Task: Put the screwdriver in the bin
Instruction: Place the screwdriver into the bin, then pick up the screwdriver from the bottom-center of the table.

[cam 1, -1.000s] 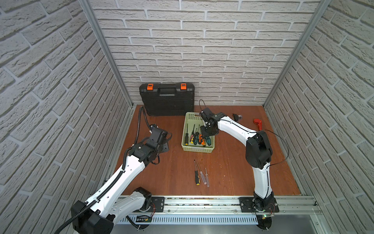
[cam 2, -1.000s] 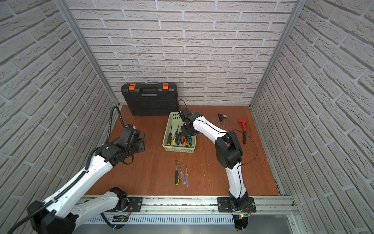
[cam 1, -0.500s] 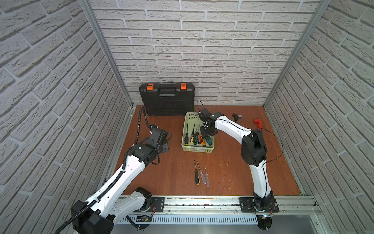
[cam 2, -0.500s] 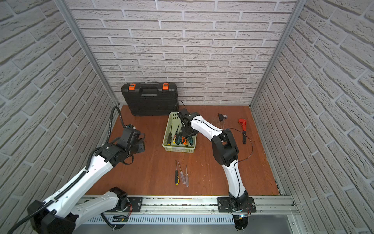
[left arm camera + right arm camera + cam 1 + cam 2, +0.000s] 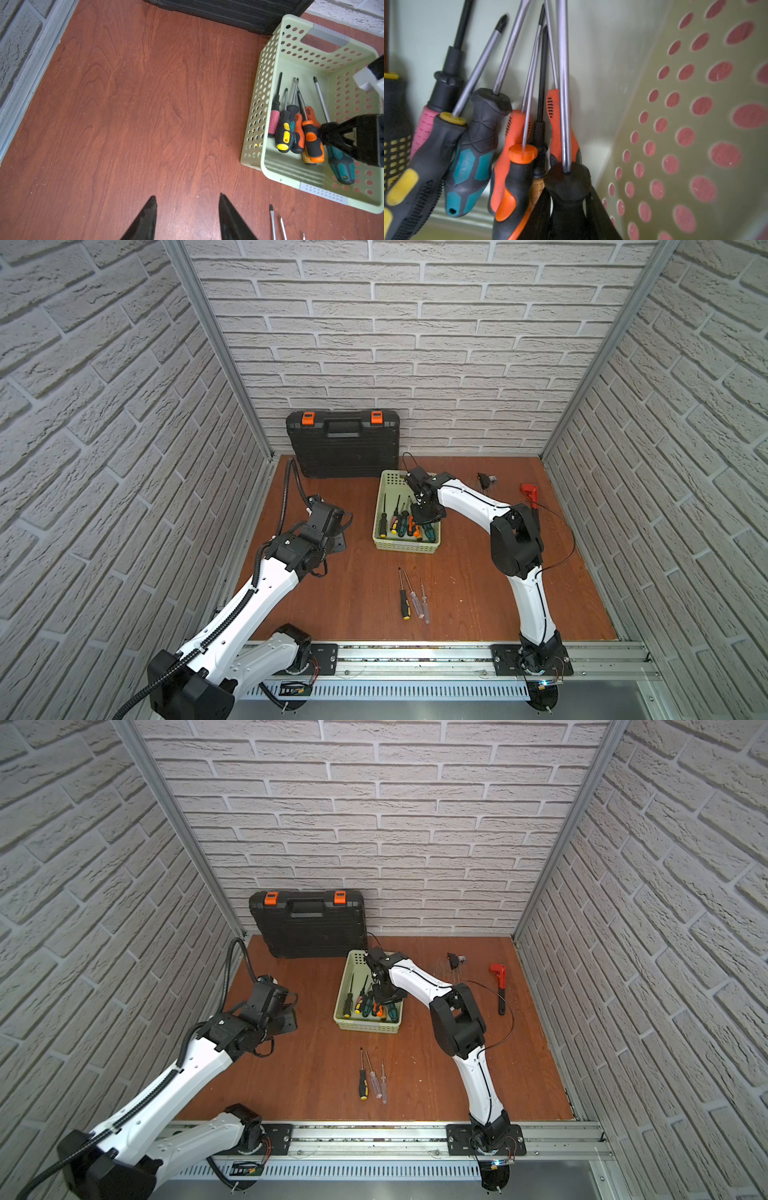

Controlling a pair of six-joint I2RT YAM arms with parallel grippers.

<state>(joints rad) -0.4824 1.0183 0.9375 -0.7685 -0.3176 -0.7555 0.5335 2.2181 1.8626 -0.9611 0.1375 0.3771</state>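
The pale green perforated bin stands mid-table with several screwdrivers lying in it. My right gripper reaches down inside it, near the right wall. It is shut on the black neck of a teal-and-black screwdriver, whose silver shaft points toward the back wall. My left gripper hangs open over bare wood to the left of the bin, holding nothing.
In front of the bin lie three loose screwdrivers. A black toolcase leans on the back wall, close behind the bin. At the back right lie a red pipe wrench and a small black part.
The right arm's elbow has swung slightly to the left while its gripper stays low in the bin, shut on the screwdriver. The left arm has not moved.
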